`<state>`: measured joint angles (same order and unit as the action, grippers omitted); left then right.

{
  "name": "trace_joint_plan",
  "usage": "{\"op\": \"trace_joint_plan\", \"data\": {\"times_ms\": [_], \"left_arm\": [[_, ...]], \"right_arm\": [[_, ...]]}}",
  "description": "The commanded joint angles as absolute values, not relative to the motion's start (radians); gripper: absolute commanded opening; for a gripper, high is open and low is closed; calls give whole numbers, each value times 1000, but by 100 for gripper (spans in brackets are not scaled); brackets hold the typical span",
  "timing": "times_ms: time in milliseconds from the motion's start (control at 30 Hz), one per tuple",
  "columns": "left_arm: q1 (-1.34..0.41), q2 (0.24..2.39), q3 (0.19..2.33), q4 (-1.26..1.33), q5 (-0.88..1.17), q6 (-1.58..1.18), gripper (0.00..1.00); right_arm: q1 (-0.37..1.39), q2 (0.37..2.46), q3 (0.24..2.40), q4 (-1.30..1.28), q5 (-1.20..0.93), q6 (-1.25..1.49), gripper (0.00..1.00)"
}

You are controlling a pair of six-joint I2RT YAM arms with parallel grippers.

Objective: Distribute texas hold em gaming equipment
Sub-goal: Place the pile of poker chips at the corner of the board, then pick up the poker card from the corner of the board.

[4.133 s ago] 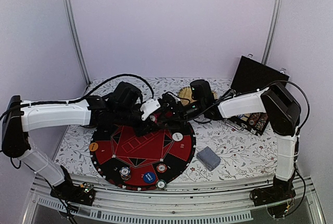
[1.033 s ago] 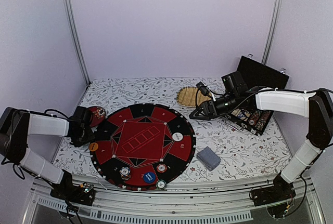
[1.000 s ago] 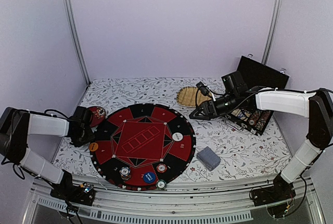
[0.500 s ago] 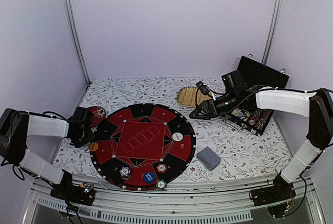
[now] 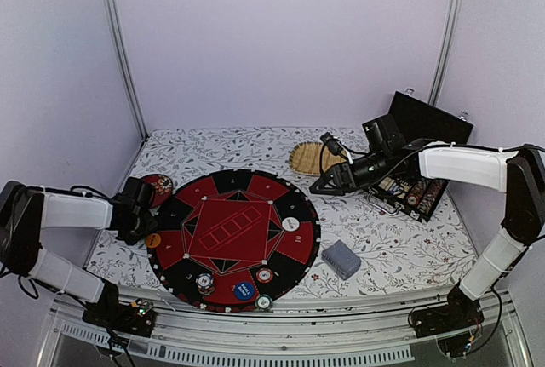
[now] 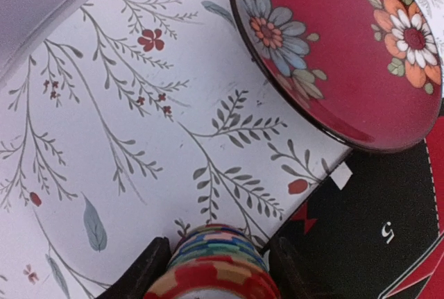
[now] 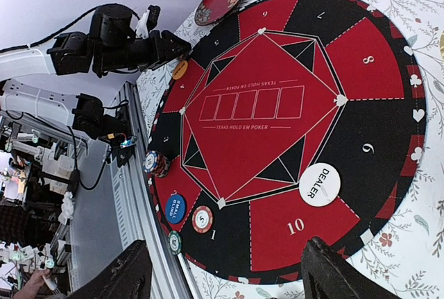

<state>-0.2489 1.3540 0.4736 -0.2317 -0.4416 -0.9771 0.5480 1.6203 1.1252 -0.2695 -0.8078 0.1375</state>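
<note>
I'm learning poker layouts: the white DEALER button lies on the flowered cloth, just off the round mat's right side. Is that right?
Not quite: the white DEALER button lies on the round mat itself, near its right side, not on the flowered cloth. The right wrist view shows it clearly.

The left arm (image 5: 72,211) and the right arm (image 5: 464,165) are clad in glossy white shells, joined by black joint housings (image 5: 525,181) and trailed by thin black cables (image 5: 89,188). The left gripper (image 6: 216,247) and the right gripper (image 7: 225,247) are fitted with matte black fingers (image 7: 125,275).
</note>
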Motion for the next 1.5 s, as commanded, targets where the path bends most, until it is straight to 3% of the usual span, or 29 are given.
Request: {"op": "trace_joint_plan", "data": {"times_ms": [0,233,300,367,400,567,733,900,1100,1467], "left_arm": [[-264,1334,454,-262,-422,-1005,53],[-264,1319,459,-269,-415,-1011,65],[-265,1307,466,-282,-413,-1011,77],[-269,1289,478,-301,-407,-1007,96],[-272,1276,484,-318,-409,-1006,98],[-282,1181,526,-414,-438,-981,98],[-323,1046,630,-466,-499,-875,98],[-374,968,773,-390,-430,-571,98],[-486,1047,940,-382,-235,-338,98],[-641,1090,887,-193,10,-176,98]], "right_arm": [[540,1598,1151,-272,-829,126,76],[540,1595,1149,-275,-836,123,76],[541,1597,1148,-275,-834,123,76],[540,1598,1150,-275,-835,123,77],[540,1598,1150,-273,-834,123,77],[540,1583,1156,-278,-787,120,84],[539,1564,1199,-339,-675,94,99],[539,1544,1286,-463,-474,55,99],[593,1548,1338,-672,-265,70,99],[872,1557,1100,-853,-104,279,99]]}}
